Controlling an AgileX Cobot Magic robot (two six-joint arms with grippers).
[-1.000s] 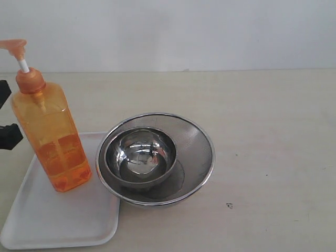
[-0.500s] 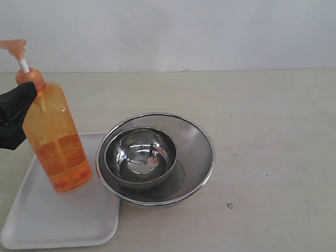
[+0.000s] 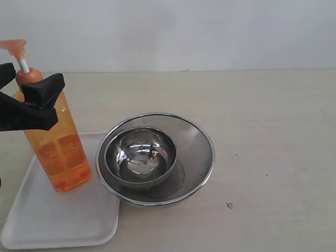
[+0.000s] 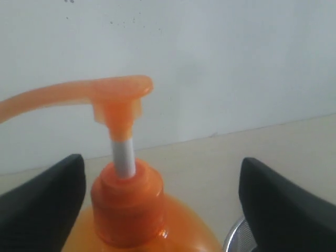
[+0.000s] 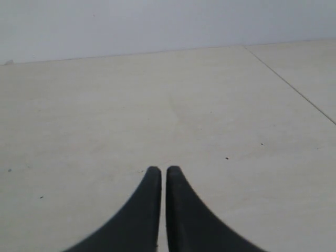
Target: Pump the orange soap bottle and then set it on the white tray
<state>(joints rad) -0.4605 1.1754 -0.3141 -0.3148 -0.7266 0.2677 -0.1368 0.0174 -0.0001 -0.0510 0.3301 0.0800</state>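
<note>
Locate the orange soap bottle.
Exterior view, left side: the orange soap bottle stands upright on the white tray beside the steel strainer, with the open jaws of the left gripper flanking its neck.

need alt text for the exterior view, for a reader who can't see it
An orange soap bottle stands upright on a white tray at the left, with the black left hand open around its neck. Beside the tray, a steel bowl sits inside a steel mesh strainer on a beige table.
</note>
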